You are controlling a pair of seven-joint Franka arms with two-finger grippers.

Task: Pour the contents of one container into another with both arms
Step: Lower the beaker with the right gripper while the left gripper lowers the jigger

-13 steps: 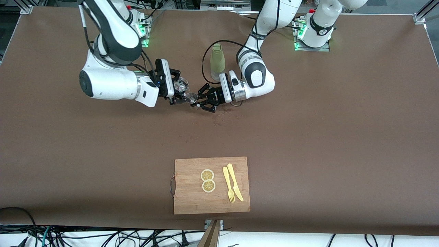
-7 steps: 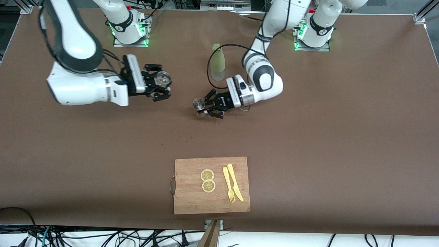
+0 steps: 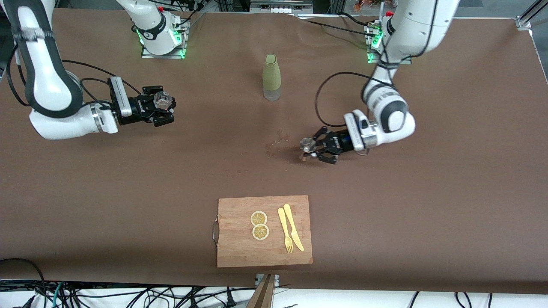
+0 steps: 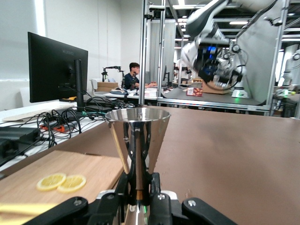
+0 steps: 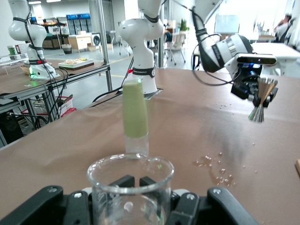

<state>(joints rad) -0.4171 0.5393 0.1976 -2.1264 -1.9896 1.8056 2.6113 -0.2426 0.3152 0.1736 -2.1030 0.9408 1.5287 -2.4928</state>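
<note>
Glass beaker first, at the right arm's end of the table: the right gripper is clenched around it and holds it upright above the brown table cover. In the right wrist view the clear beaker fills the foreground between the black fingers, its rim level.

Toward the middle, an olive-green bottle with a clear base stands upright on the cover, between the two arm bases and free of both grippers. The right wrist view shows the same bottle just past the beaker. Nearer to the front camera than the bottle, a small patch of spilled bits or droplets marks the cover; I cannot tell which.

Nearer still, at the table's front edge, lies a wooden cutting board with a metal handle. On it are two lemon slices, touching, and beside them a yellow plastic fork and a yellow plastic knife, lying side by side.

Toward the left arm's end, the left gripper grasps a metal jigger by its narrow waist, over the cover just beside the spill. In the left wrist view the shiny jigger stands upright, its cone-shaped cup opening upward, pinched between the fingers.
</note>
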